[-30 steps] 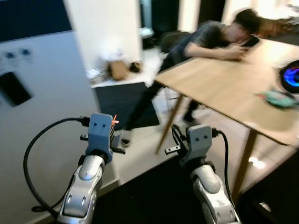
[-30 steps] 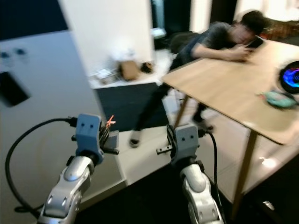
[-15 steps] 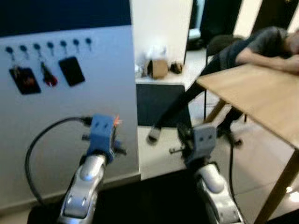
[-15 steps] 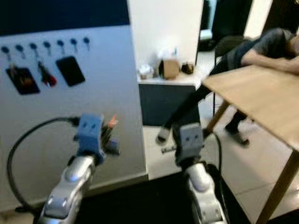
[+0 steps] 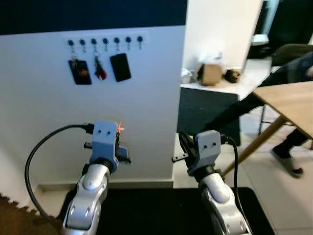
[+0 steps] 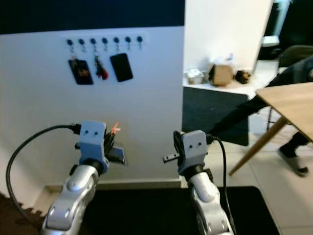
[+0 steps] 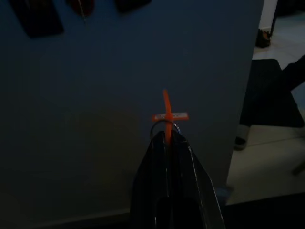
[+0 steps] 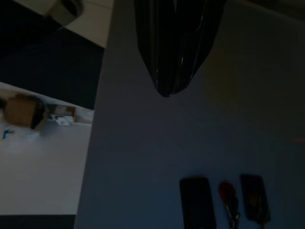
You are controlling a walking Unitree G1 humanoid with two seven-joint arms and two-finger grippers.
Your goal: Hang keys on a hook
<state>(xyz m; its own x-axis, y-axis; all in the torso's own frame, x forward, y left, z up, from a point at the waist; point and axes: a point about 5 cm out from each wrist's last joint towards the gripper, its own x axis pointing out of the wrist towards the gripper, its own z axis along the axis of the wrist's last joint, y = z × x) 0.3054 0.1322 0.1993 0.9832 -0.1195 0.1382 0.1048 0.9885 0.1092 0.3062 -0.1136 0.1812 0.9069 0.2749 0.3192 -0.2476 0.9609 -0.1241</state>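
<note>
Nearest the camera, two silver arms rise from the lower edge of the head views over a dark floor mat (image 5: 161,215). The left tool (image 7: 167,134) has its two black fingers pressed together on the keys (image 7: 165,125): a metal ring and an orange tag with a small cross-label stick out just past the fingertips, and the orange tag shows beside the blue wrist housing in the head views (image 5: 119,128). The keys are thus in the left tool, held in front of the lower part of the white wall panel (image 5: 146,112) and well below the hooks. The right tool (image 8: 167,90) has its fingers closed together with nothing between them; it is raised beside the left one, near the panel's right edge.

Farther off, a row of seven dark hooks (image 5: 104,41) runs along the top of the white panel, just under a dark blue band. A black fob (image 5: 79,71), a red key set (image 5: 100,72) and a black card-like item (image 5: 120,67) hang from three of the hooks. Past the panel's right edge stand a low white surface with a cardboard box (image 5: 211,74), a wooden desk (image 5: 293,100) and a seated person's legs (image 5: 288,147).
</note>
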